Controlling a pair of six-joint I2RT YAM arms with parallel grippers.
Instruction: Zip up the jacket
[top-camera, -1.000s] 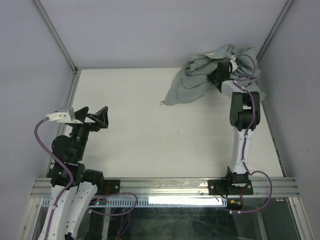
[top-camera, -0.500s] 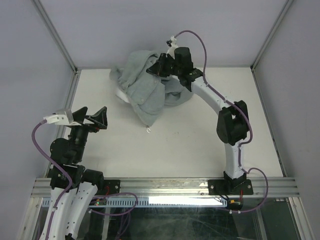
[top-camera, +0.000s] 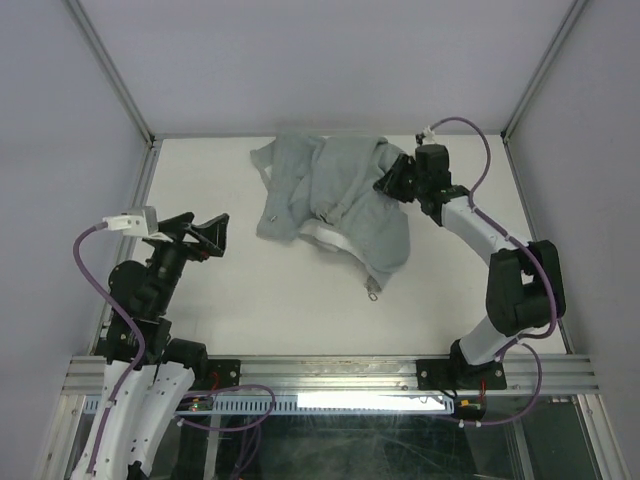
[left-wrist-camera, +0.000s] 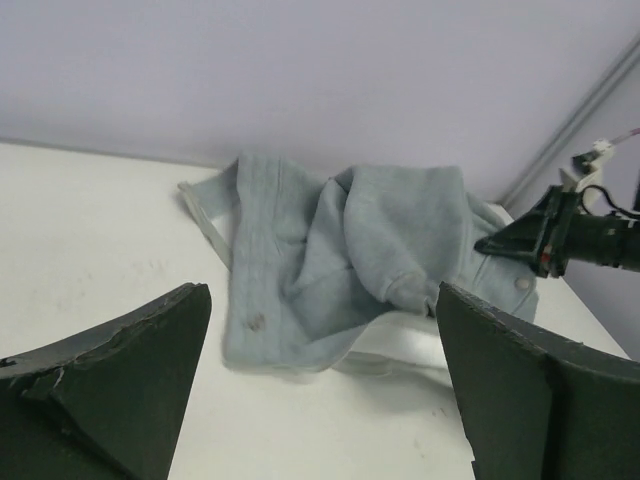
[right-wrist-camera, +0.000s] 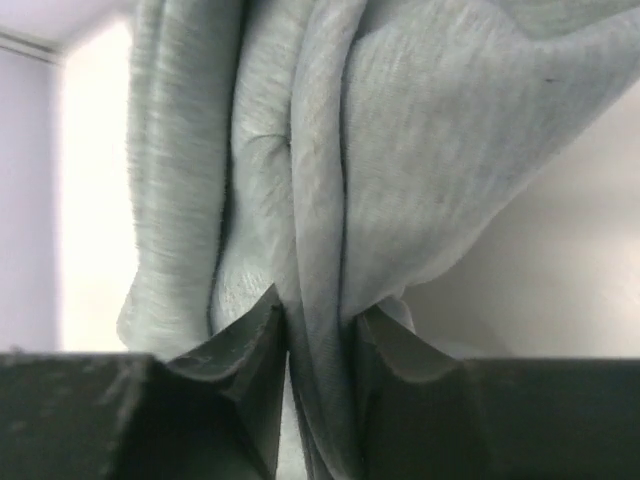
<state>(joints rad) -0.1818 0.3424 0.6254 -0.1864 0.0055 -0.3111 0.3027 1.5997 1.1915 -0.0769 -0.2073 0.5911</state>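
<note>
One jacket (top-camera: 340, 195) lies rumpled on the far half of the table (top-camera: 300, 310), about midway between its left and right edges. It is pale grey-green and folded over itself in deep creases, with a band of whiter lining (top-camera: 330, 238) showing along the near side of the heap. From its near right corner a narrower tongue of cloth reaches toward the arms' bases, and the small metal zipper pull (top-camera: 372, 293) rests on the table at the tip of that tongue. Whether any of the zip is closed cannot be told.

The right gripper (top-camera: 390, 184) is at the jacket's right edge, pinching the cloth. In the right wrist view its two fingers (right-wrist-camera: 250, 345) are pressed in on a bunched ridge of fabric that rises between them, with more folds hanging to either side.

The left gripper (top-camera: 197, 230) hangs over the left side of the table, well apart from the jacket and holding nothing — its fingers spread wide. It points toward the heap, so the left wrist view frames the jacket between the two dark fingers.
</note>
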